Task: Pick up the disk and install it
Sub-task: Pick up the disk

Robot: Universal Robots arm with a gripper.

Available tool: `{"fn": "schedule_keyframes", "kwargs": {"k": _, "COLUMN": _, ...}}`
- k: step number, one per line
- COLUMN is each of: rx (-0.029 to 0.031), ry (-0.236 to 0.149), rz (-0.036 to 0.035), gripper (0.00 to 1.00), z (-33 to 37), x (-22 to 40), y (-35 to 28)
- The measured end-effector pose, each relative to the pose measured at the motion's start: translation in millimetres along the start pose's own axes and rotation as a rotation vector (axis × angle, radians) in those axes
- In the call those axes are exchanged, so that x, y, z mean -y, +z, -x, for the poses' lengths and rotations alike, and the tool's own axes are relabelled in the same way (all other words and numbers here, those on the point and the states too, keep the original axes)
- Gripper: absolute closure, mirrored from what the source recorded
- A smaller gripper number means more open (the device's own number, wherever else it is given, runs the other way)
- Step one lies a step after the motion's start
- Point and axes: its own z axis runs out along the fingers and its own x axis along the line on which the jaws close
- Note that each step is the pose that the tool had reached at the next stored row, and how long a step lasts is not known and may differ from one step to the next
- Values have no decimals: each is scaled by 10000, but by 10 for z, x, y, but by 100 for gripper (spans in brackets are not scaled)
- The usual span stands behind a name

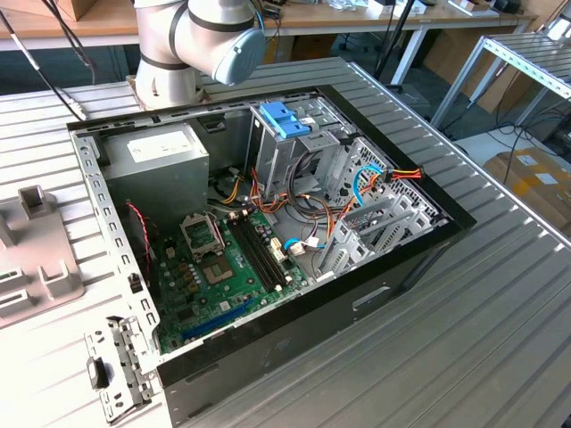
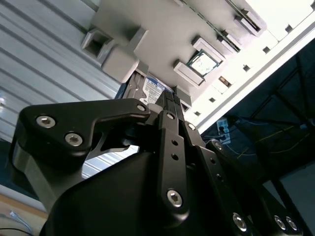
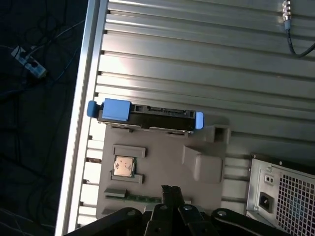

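Gripper [image 3: 170, 192] hovers over grey holder [image 3: 162, 157]; fingers pressed together. Disk [image 3: 146, 116] edge-on, blue trim at ends, on holder's far edge, beyond gripper, well apart. Chip [image 3: 123, 166] in holder, nearer gripper.

The grey arm [image 1: 196, 40] folds at the exterior view's top edge — its black gripper [image 3: 170, 192] hangs free.

Bright, even light; glare streaks the ribbed table [image 3: 197, 64] beside the grey fixture plate [image 3: 162, 157]; the floor [image 3: 39, 147] beyond lies dark.
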Motion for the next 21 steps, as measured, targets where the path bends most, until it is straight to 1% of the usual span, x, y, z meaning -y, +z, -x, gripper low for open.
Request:
{"fn": "schedule_keyframes", "kwargs": {"k": 1, "rx": -5, "ry": -100, "rz": 2, "gripper": 89, "z": 0, "x": 0, "y": 0}}
{"fn": "schedule_keyframes", "kwargs": {"k": 2, "rx": -18, "ry": -405, "rz": 10, "gripper": 89, "z": 0, "x": 0, "y": 0}}
{"fn": "schedule_keyframes", "kwargs": {"k": 3, "rx": -25, "ry": -562, "rz": 14, "gripper": 89, "z": 0, "x": 0, "y": 0}}
{"fn": "schedule_keyframes", "kwargs": {"k": 21, "rx": -102, "ry": -2293, "rz": 56, "gripper": 89, "z": 0, "x": 0, "y": 1}}
